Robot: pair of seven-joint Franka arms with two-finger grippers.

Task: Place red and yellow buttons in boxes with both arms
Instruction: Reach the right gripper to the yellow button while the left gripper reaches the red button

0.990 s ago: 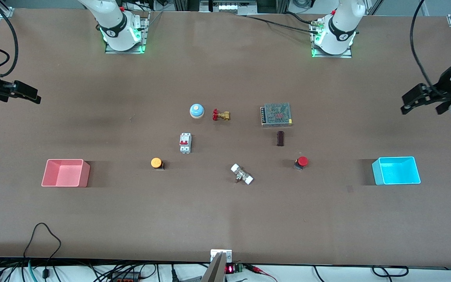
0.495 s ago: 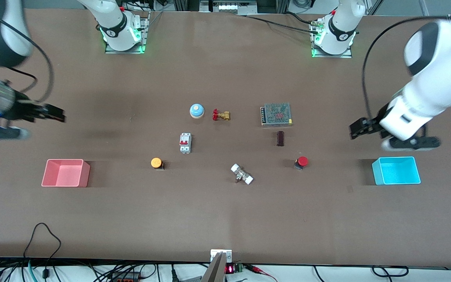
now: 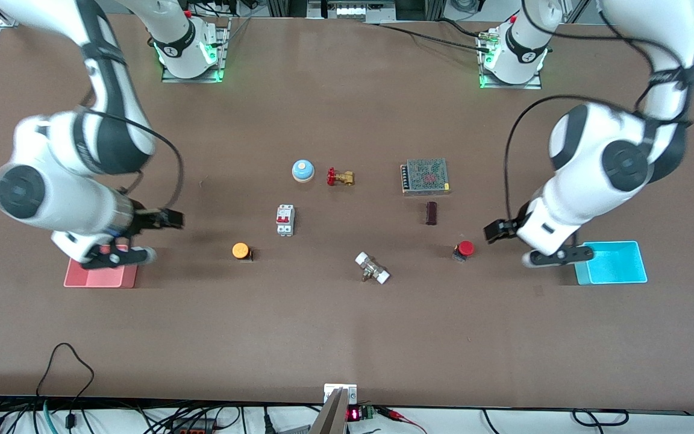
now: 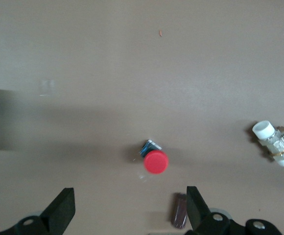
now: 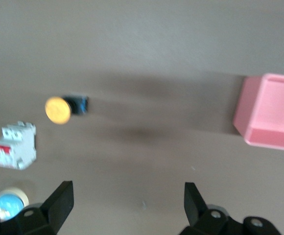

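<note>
Swung in from both ends of the brown bench (image 3: 347,337) since a second ago: white left arm (image 3: 600,175) and white right arm (image 3: 64,181), then barely in view at the edges, now well over the work area. Nothing on the bench shifted.

Left gripper (image 3: 494,231) up in the air just beside the square cyan plastic box (image 3: 615,265), fingers (image 4: 59,210) spread wide and empty. Right gripper (image 3: 169,219) above the bench beside the square pink-red plastic box (image 3: 100,274), fingers (image 5: 59,200) likewise spread, nothing held.

Round red-capped push button on a black base (image 3: 464,248) resting on the bench roughly at 8 o'clock from the left gripper in the front view, close by; centred between the spread fingers in the left wrist view, ahead of their tips. Round orange-yellow-capped push button (image 3: 241,250) at about 4 o'clock from the right gripper, farther off than red from left, and off to one side in the right wrist view. Judged: each arm nearest its own button; left nearly lined up for descent, right needing more travel and recentring.
</note>
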